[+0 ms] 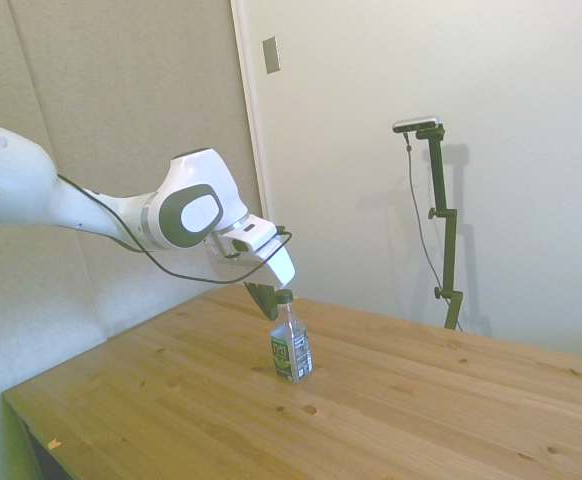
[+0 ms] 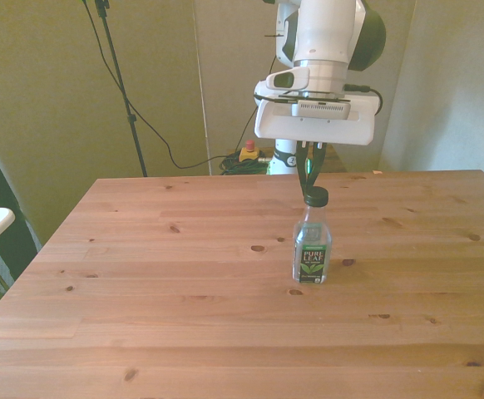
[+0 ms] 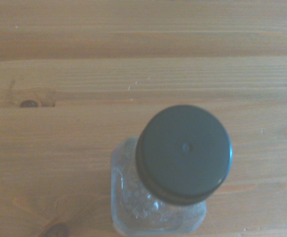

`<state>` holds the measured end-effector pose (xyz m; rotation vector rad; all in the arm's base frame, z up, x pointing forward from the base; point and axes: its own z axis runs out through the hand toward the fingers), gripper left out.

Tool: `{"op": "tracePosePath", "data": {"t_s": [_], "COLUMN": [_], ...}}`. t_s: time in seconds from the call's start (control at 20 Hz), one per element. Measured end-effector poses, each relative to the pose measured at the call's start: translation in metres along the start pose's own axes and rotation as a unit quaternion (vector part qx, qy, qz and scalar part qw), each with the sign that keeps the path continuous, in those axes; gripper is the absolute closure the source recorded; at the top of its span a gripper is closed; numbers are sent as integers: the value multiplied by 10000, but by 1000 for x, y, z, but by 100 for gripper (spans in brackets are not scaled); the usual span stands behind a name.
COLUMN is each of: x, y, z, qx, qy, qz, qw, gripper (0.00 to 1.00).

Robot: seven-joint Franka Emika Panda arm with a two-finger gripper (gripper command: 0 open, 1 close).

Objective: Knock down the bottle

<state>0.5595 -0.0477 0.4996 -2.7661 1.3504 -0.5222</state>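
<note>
While bottle (image 1: 291,345) stands upright on worktop (image 2: 142,274), end effector (image 1: 267,300) pinched together beside cap; knockdown pending

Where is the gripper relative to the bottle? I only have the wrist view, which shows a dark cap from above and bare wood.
Observer: In the side view the gripper is at the cap, on the side of the bottle nearest the arm.
Operator: Has the bottle gone over yet?
Observer: No. In the front view the bottle stands on its base on the table, tilted slightly.
Operator: Is anything else on the table in its way?
Observer: Nothing else shows on the wood in either wide view.
Operator: Which way does the label face?
Observer: It faces the front camera, dark green with white lettering.
</note>
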Motion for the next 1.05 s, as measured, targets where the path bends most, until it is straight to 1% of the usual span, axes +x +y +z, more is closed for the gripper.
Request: {"op": "tracePosePath", "data": {"t_s": [0.15, 0.4, 0.55, 0.7, 0.8, 1.05], "x": [7, 17, 24, 33, 38, 41], "y": [-15, -54, -75, -87, -93, -103], "z": [1, 4, 15, 31, 38, 40], "qx": [-23, -27, -42, -70, -13, 159], "qy": [47, 162, 246, 293, 347, 455], "qz": [107, 318, 455, 545, 642, 759], "qw": [9999, 9994, 9987, 9981, 9973, 9960], "gripper": [100, 100, 100, 100, 100, 100]}}
